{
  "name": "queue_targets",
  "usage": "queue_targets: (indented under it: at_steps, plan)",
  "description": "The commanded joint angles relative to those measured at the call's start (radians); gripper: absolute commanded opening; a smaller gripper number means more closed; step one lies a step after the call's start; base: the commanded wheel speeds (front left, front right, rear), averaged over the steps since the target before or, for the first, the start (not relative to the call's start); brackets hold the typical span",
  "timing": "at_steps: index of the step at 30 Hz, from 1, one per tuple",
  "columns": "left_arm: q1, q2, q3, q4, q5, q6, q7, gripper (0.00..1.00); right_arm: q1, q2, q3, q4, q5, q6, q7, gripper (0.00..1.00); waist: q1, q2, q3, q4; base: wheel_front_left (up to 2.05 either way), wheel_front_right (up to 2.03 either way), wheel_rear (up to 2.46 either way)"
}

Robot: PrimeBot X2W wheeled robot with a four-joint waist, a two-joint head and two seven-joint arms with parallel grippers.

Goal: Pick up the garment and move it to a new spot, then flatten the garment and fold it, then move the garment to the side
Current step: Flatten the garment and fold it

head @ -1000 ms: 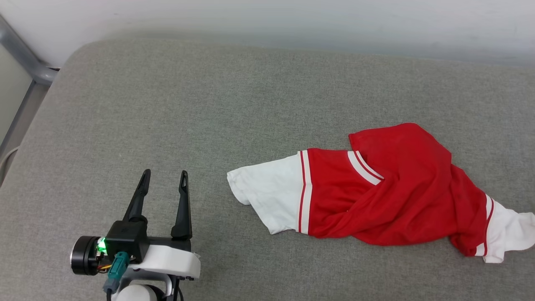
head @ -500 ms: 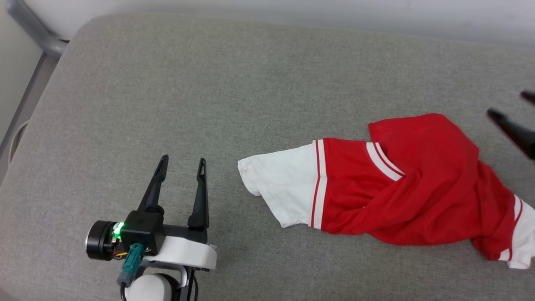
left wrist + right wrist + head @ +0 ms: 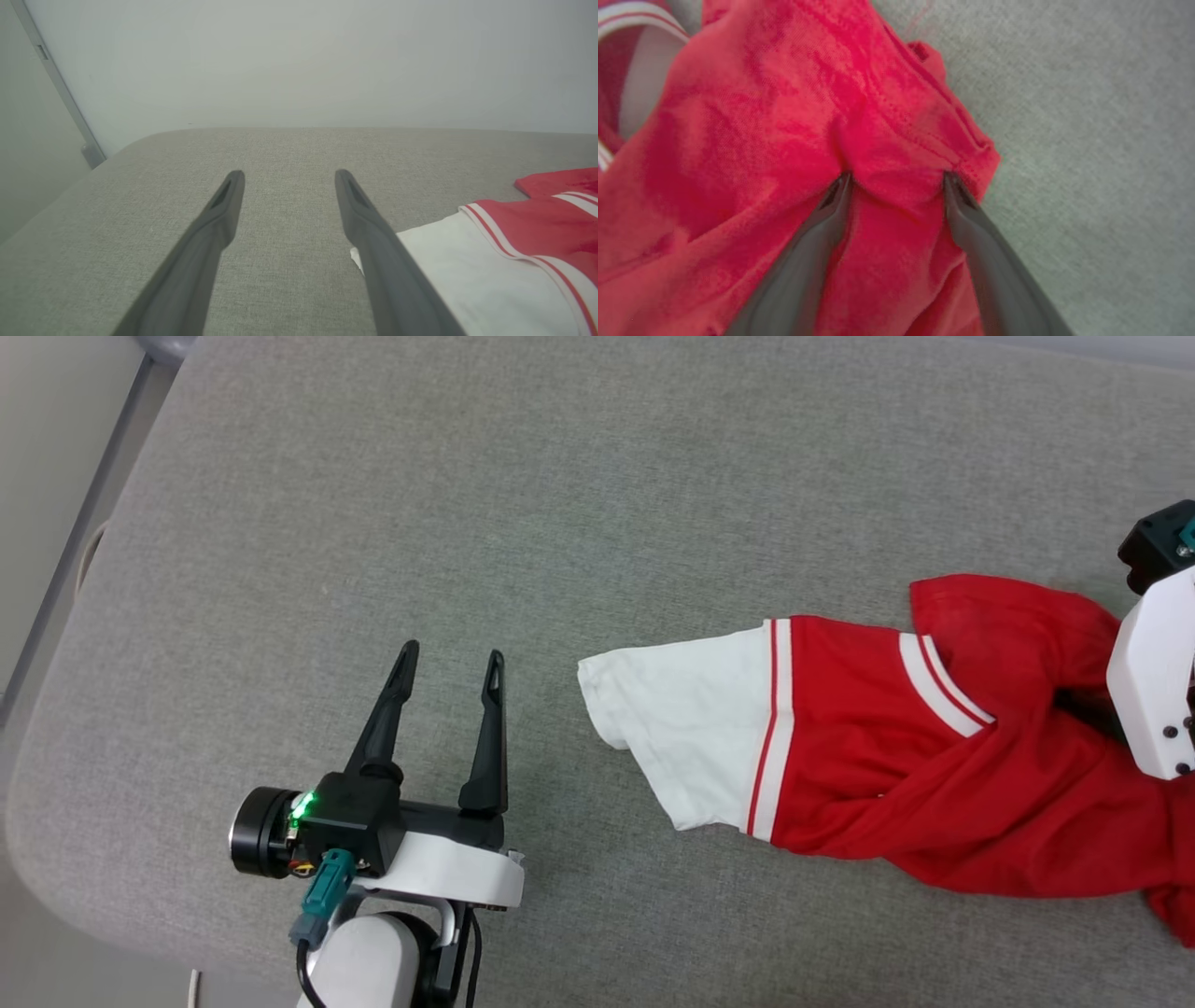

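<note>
Red mesh cloth with a white sleeve and red-and-white striped trim, the garment (image 3: 934, 775) lies crumpled on the right part of a grey woven padded surface (image 3: 467, 504), its white sleeve pointing toward the middle. The right claw (image 3: 896, 179) is spread wide, both fingertips pressed into the red cloth near a hemmed edge, a ridge of fabric between them but not clamped. The left claw (image 3: 449, 655) hovers wide open and empty over bare padding just beside the white sleeve, a green light (image 3: 301, 800) glowing on its base. Beyond the padding's rounded corner stand a pale wall (image 3: 299, 60) and a grey metal post (image 3: 60, 93).
</note>
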Motion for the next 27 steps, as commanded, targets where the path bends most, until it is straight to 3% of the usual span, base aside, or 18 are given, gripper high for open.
queue_targets:
  at_steps: [1, 8, 9, 10, 19, 27]
  plan:
    - [-0.014, -0.001, -0.002, -0.001, -0.005, 0.006, -0.003, 1.0, 0.034, 0.017, 0.031, 0.019, 0.007, 0.0, 0.005, 1.0, -0.0001, 0.0, 0.012, 0.014, 0.0, 0.0, 0.0]
    - [-0.019, -0.001, -0.002, 0.011, -0.005, 0.014, -0.003, 1.0, 0.109, 0.061, 0.17, 0.123, 0.032, 0.006, -0.063, 1.0, -0.0001, 0.0, 0.007, 0.014, 0.0, 0.0, 0.0]
    - [-0.019, -0.001, 0.002, 0.012, -0.002, 0.014, -0.003, 1.0, 0.1, 0.06, 0.179, 0.124, 0.032, 0.006, -0.087, 0.46, -0.0001, 0.0, 0.003, 0.01, 0.0, 0.0, 0.0]
    - [-0.016, -0.001, 0.006, 0.013, 0.003, 0.014, -0.003, 1.0, 0.085, 0.06, 0.182, 0.125, 0.033, 0.006, -0.114, 0.0, -0.0001, 0.0, -0.002, 0.004, 0.0, 0.0, 0.0]
    - [0.021, -0.001, 0.039, 0.033, 0.026, -0.003, -0.003, 1.0, -0.057, 0.002, 0.169, 0.031, 0.07, 0.0, -0.396, 0.0, -0.0001, 0.0, -0.096, -0.049, 0.0, 0.0, 0.0]
    - [0.096, -0.001, 0.08, 0.042, 0.039, -0.015, -0.003, 1.0, 0.088, -0.085, 0.152, -0.196, 0.137, 0.0, -0.535, 0.0, -0.0001, 0.0, -0.198, -0.109, 0.0, 0.0, 0.0]
